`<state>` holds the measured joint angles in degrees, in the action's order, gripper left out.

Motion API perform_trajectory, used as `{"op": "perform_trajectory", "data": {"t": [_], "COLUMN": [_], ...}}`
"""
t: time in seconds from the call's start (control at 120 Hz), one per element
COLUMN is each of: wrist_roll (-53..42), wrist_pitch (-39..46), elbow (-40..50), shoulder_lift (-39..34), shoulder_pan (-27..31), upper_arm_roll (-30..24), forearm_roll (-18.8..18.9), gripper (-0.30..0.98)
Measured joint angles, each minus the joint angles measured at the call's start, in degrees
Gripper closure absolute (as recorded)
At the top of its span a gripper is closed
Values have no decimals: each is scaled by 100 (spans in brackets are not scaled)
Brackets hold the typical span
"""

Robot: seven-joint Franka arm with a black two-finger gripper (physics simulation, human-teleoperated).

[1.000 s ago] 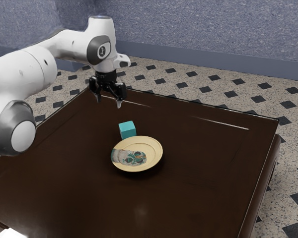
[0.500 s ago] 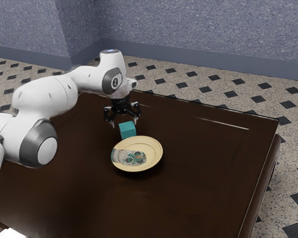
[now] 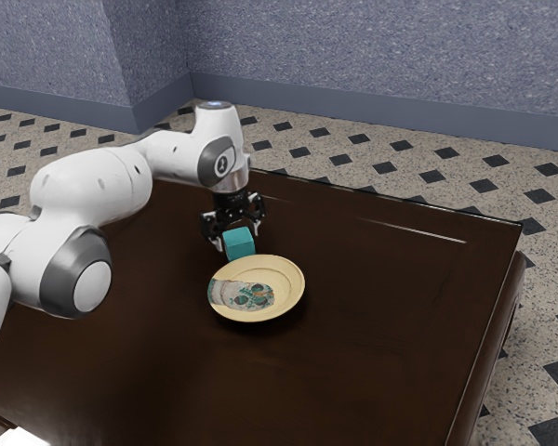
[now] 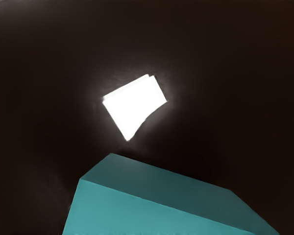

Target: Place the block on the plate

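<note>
Pickup step: we're straddling the teal cube (image 3: 239,245), left of frame centre, pincer (image 3: 237,236) released; clenching's coming next.

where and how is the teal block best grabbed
Best taken, I'd say, from straight above, one finger on each of the upright faces toward the exterior view's left and right: the block is box-shaped with flat sides, and the plate lies close by its near side.

One block (image 3: 239,244), one plate (image 3: 259,290)
</note>
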<state>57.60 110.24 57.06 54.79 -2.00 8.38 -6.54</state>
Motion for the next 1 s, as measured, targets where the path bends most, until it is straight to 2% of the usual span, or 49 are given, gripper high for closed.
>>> {"op": "perform_trajectory", "data": {"t": [0.433, 0.633, 0.767, 1.0], "wrist_roll": [118, -33, -98, -173], "wrist_pitch": [257, 404, 444, 450], "elbow": [165, 149, 131, 90], "shoulder_lift": [41, 41, 39, -1], "shoulder_pan": [8, 7, 6, 1], "upper_arm_roll": [-74, -26, -36, -28], "forearm_roll": [53, 57, 58, 75], "gripper": [0, 7, 20, 32]}}
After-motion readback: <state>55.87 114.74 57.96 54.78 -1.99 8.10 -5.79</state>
